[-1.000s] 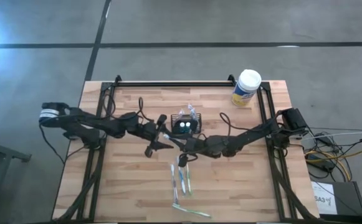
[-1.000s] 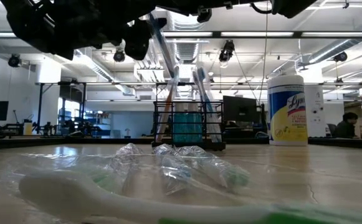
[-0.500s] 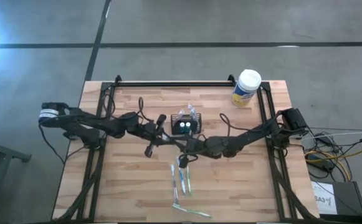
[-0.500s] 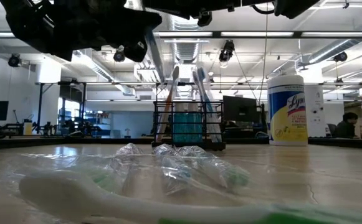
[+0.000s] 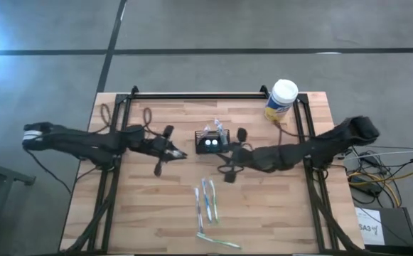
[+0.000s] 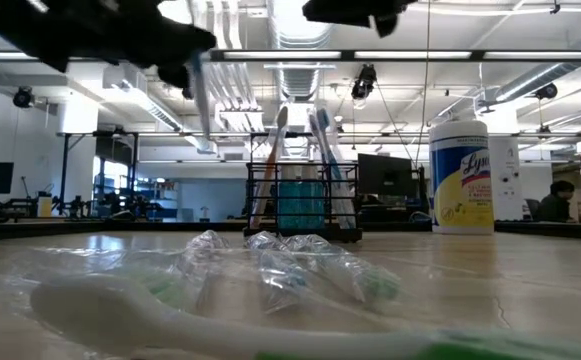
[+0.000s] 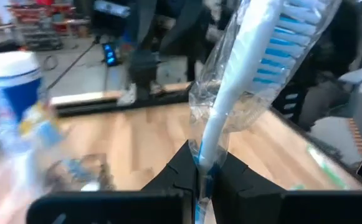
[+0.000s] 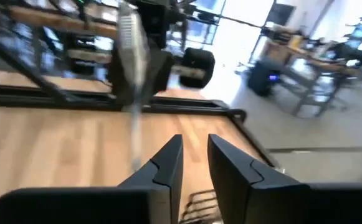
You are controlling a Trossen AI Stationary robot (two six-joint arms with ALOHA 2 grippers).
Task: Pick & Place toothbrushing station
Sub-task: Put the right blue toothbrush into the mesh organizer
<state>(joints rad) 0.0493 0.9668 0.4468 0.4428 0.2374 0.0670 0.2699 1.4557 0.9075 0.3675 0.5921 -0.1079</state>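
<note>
Partly blurred, toothbrush handle pinched, caddy small

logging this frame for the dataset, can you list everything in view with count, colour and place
toothbrushing station: one, black wire caddy, table middle, brushes standing in it
wrapped toothbrushes: about four, clear wrap, near side of table
held toothbrush: one, white with blue bristles, wrapped, in left gripper
wipes canister: one, yellow with white lid, far right corner
left gripper: shut on held toothbrush, left of station
right gripper: jaws apart, empty, right of station
</note>
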